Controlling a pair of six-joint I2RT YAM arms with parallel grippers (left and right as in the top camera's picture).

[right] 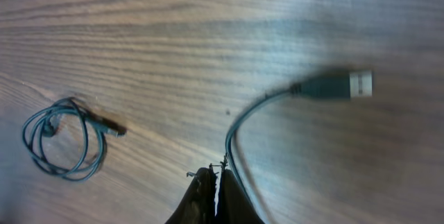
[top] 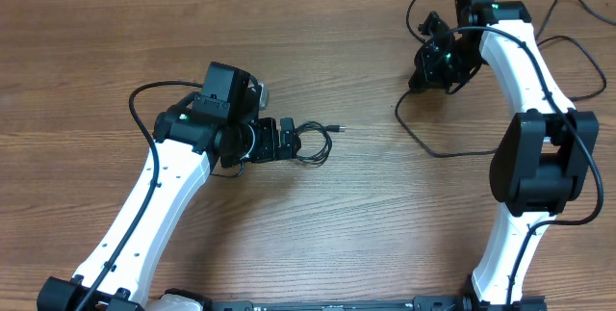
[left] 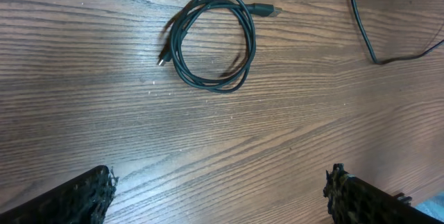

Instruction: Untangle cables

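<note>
A small coil of thin black cable lies on the wooden table at centre left, and it also shows in the left wrist view with both plug ends free. My left gripper is open just left of the coil; its wide-apart jaws hold nothing. My right gripper is at the far right, shut on nothing above a second loose black cable. That cable's silver-tipped USB plug lies on the table. The rest of it trails over the table.
The right arm's own thicker black wires loop over the table at the far right. The loose cable's bend shows at the upper right of the left wrist view. The coil shows at the left in the right wrist view.
</note>
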